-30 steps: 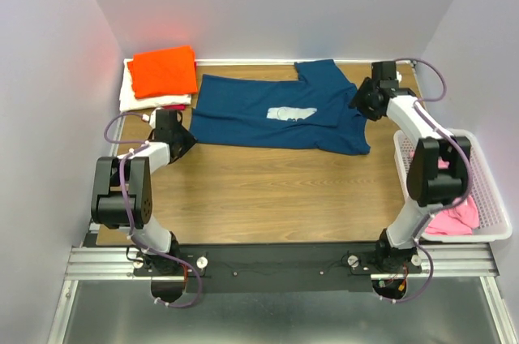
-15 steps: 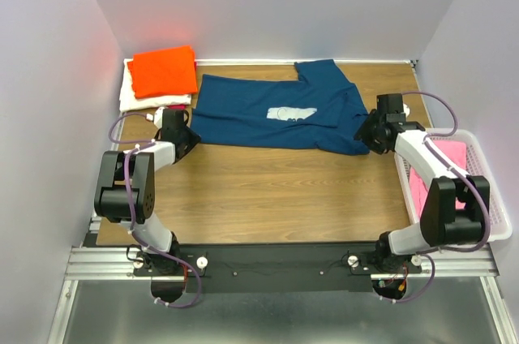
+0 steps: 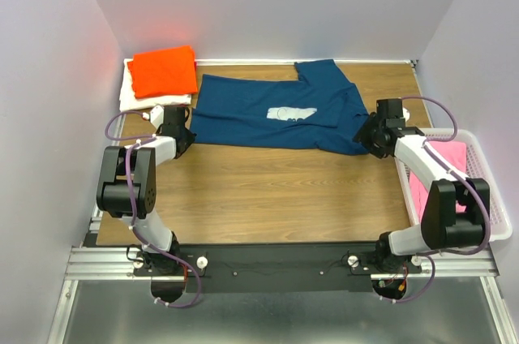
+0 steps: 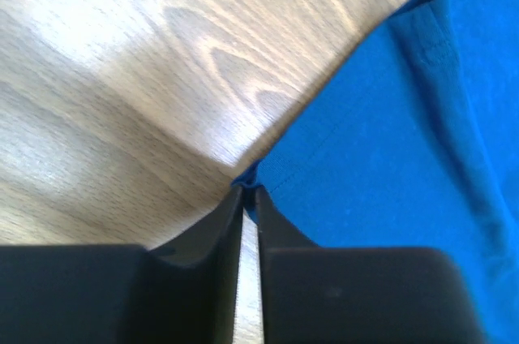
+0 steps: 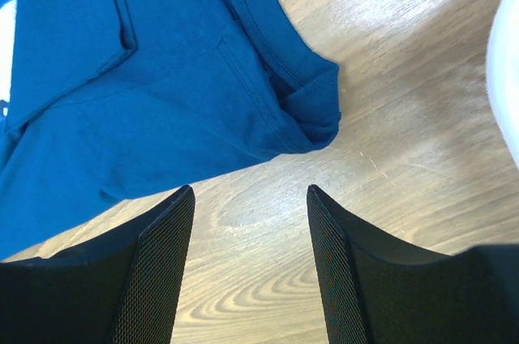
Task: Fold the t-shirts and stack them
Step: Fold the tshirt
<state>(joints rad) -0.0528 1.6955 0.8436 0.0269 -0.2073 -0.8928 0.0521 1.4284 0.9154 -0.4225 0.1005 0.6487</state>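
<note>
Shirts lay in three places. A navy t-shirt was spread flat across the far half of the wooden table, its small white print facing up. A folded orange t-shirt sat on a cream-white t-shirt in the far left corner. A pink t-shirt lay in the white basket at the right edge. The left gripper was down at the navy t-shirt's near left corner. In the left wrist view its fingers were pressed almost together, with only a thin slit between them. The very tip of that blue corner was caught at their ends, and the rest of the cloth ran away to the right over the wood. The right gripper was at the shirt's opposite end, by the near right corner. The right wrist view showed its jaws spread wide with nothing between them but bare table. The rumpled blue corner, with its stitched hem curled over, lay just ahead of the fingertips, close but apart from them. That corner lined up roughly with the gap between the two jaws, and the bulk of the shirt lay beyond it and to the left.
</note>
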